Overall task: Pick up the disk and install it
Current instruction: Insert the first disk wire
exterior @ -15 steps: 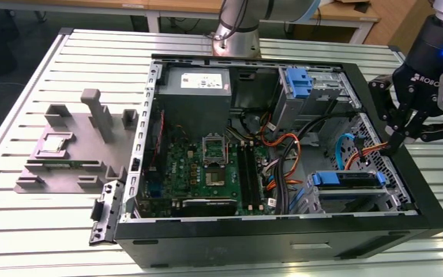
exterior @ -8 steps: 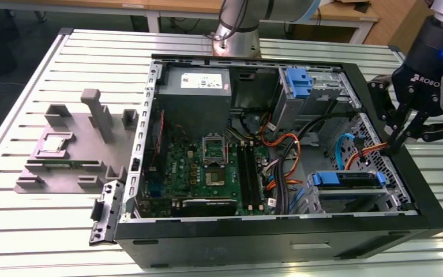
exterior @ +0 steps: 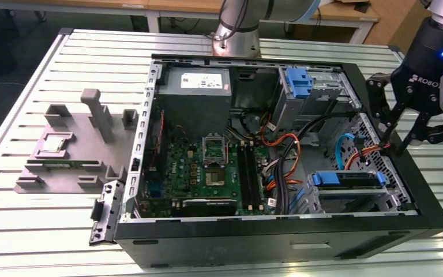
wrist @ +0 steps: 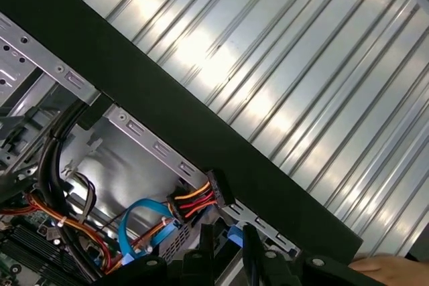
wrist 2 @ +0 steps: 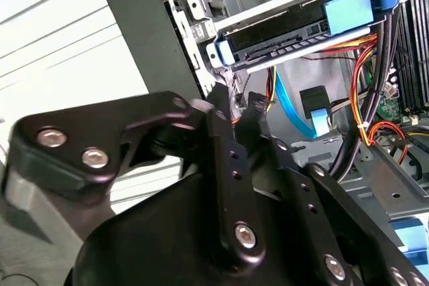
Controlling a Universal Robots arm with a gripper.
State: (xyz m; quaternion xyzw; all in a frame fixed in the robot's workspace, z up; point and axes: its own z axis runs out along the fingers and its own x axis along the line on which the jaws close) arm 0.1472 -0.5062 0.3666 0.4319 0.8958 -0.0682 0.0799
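One open pincer [exterior: 405, 145] hangs tilted over the computer case [exterior: 431, 209]

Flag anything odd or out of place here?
Nothing looks damaged. One power connector with coloured wires hangs by the case wall, apparently unplugged. A person's fingertip appears in the first wrist view.

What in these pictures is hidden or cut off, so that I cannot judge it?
1. Exterior view: the disk sits in its bay; the metal cage hides its label.
2. Second wrist view: the gripper blocks much of the inside of the case.
3. First wrist view: a hand is cut off by the picture's edge.
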